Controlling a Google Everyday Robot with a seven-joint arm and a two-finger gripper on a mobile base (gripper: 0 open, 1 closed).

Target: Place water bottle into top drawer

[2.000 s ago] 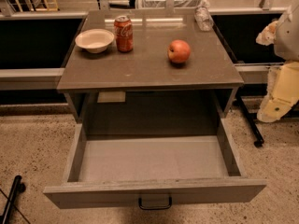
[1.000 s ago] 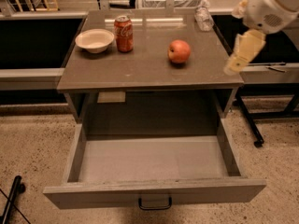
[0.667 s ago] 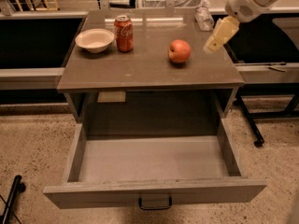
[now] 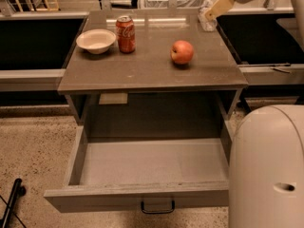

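Water bottle [image 4: 207,21] sits at table's [image 4: 142,72] far corner beside gripper [image 4: 219,7], opening unclear, apple [image 4: 182,52] nearer.

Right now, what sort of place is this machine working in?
Probably a robot lab or workshop: a grey counter holds a bowl, Coca-Cola can, apple and water bottle, its top drawer pulled open. The gripper hangs by the bottle at the far right corner.

Bowl [image 4: 96,40], Coke can [image 4: 126,33], apple [image 4: 182,52].
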